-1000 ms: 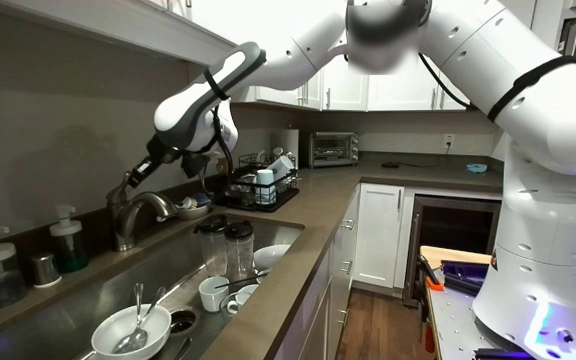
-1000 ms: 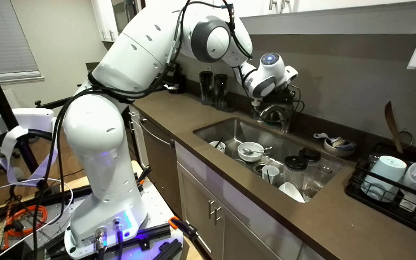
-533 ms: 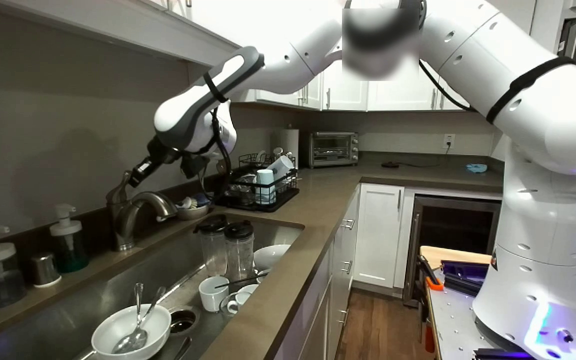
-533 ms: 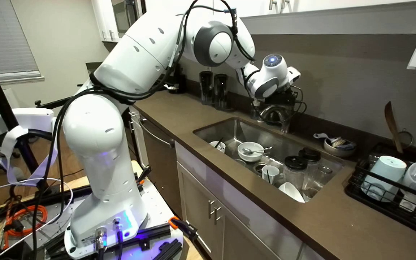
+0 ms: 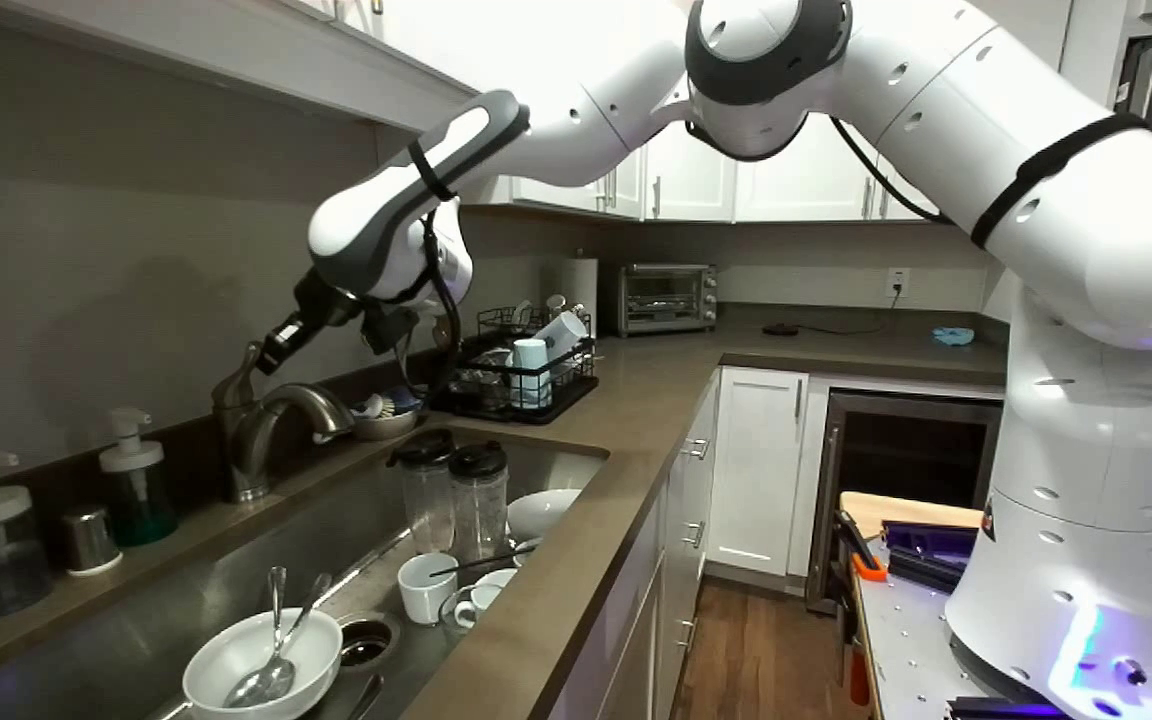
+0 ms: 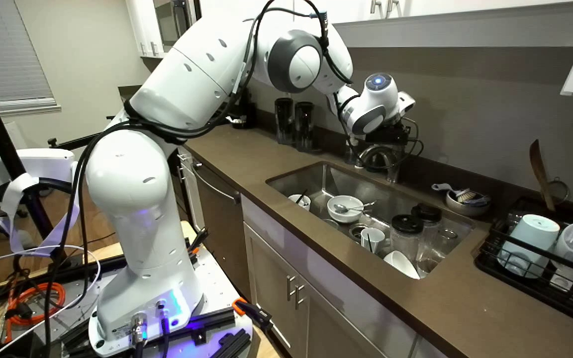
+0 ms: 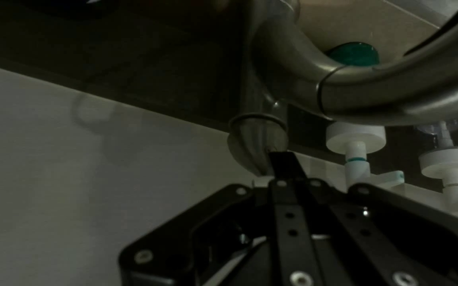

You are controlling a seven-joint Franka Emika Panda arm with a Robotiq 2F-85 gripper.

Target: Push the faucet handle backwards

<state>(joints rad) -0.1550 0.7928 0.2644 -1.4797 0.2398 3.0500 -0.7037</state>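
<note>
Jaws pressed together, possibly touching faucet handle [image 7: 253,146], arm [image 6: 197,74] hiding it in an exterior view

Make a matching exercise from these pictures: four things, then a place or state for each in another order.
Things
1. Gripper
2. Faucet handle
3. Cutlery
4. Dish rack

Places and states
A. On the counter, holding a pale blue cup
B. Shut, close by the tap
C. On top of the tap's body
D. In a white bowl in the sink

Pairs: 1-B, 2-C, 3-D, 4-A.
</note>
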